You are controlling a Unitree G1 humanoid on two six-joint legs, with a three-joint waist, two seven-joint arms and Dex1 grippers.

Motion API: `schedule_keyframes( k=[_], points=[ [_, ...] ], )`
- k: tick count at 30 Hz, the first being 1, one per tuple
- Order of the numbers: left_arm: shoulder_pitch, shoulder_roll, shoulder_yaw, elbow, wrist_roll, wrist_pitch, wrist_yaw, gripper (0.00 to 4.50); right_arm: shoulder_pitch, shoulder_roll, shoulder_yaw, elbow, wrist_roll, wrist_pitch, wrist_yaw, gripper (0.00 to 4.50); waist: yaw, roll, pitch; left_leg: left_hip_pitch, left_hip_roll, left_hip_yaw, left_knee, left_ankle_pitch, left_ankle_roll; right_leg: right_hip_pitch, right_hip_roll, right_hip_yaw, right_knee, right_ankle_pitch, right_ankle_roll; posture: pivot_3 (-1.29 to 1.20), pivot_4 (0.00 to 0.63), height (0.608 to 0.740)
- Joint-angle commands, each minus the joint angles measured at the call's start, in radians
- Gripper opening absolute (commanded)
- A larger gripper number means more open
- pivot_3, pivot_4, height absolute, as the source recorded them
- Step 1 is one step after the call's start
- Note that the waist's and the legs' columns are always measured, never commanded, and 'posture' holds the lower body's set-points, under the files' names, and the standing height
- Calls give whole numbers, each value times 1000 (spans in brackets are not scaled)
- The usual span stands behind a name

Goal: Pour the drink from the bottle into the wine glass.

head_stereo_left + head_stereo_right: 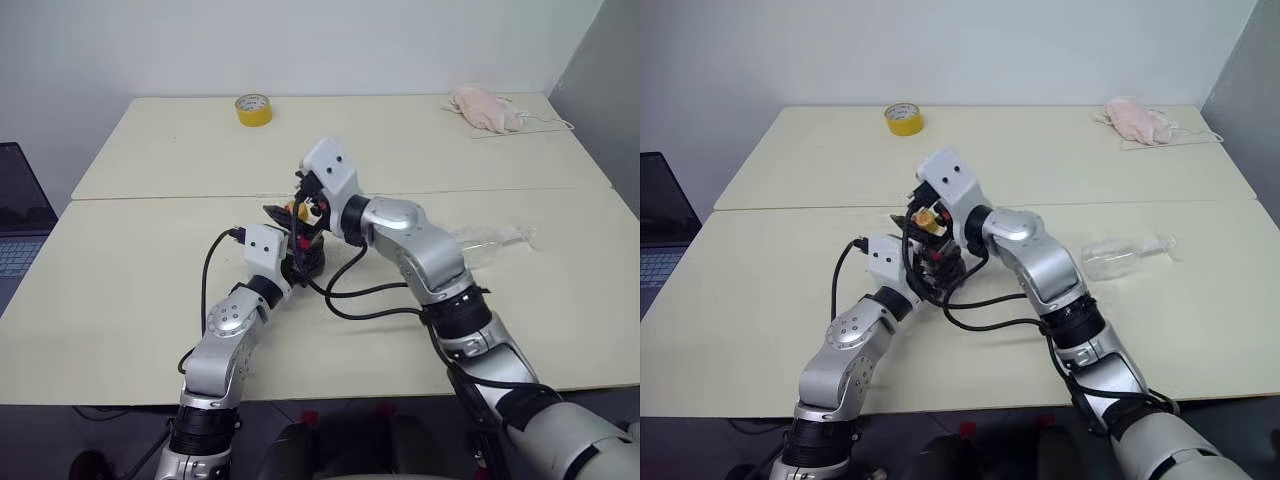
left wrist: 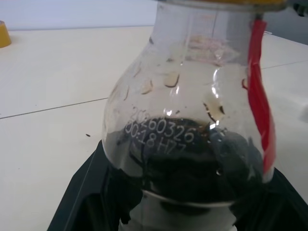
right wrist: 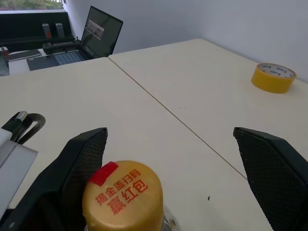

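The bottle (image 2: 192,125) stands upright near the table's middle, with my left gripper (image 1: 297,258) shut on its rounded lower body; black fingers (image 2: 86,197) flank it. The dark drink (image 2: 192,168) fills only its bottom part. A red label strip (image 2: 260,110) runs down its side. My right gripper (image 3: 171,132) hovers open over the yellow-orange cap (image 3: 122,195), its wide-spread fingers (image 3: 82,163) on either side and not touching it. To the right, the wine glass (image 1: 487,243) lies on its side on the table, apart from both grippers.
A yellow tape roll (image 1: 253,109) sits at the far side of the table and a pink cloth (image 1: 487,108) at the far right. A laptop (image 1: 15,225) stands off the left edge. Black cables (image 1: 350,295) loop beside the arms.
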Motion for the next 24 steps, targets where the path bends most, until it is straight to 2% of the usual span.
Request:
schedule_keyframes(
  k=[1,24],
  points=[
    [-10,6,3,-18,4,-18,-7,2606,12,-15,-22,-56,7,5,5,4474,0,0,0,0,0,0,0,0,0,0,0,0,0,0,0,0,150,740],
    [-7,5,3,-18,5,-20,-15,2606,97,-100,-46,-184,35,77,23,4474,1,0,0,0,0,0,0,0,0,0,0,0,0,0,0,0,150,740]
  ],
)
